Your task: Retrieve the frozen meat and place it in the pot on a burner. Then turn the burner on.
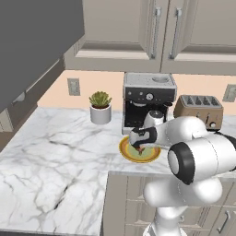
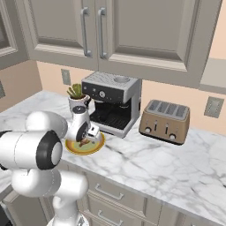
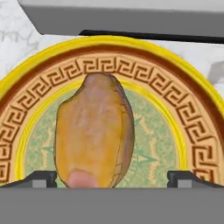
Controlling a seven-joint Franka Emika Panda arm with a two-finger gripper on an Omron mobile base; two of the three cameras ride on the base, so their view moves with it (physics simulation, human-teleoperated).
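- The frozen meat [image 3: 94, 133] lies on the yellow plate [image 3: 175, 70], near the coffee machine [image 1: 148, 99].
- The gripper [image 3: 112, 177] hovers over it, jaws spread wide.
- Likely stiff, light and slippery; pinch across its narrow middle.

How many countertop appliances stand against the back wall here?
2: a coffee machine right behind the yellow plate, and a toaster to its right. Others may sit out of frame.
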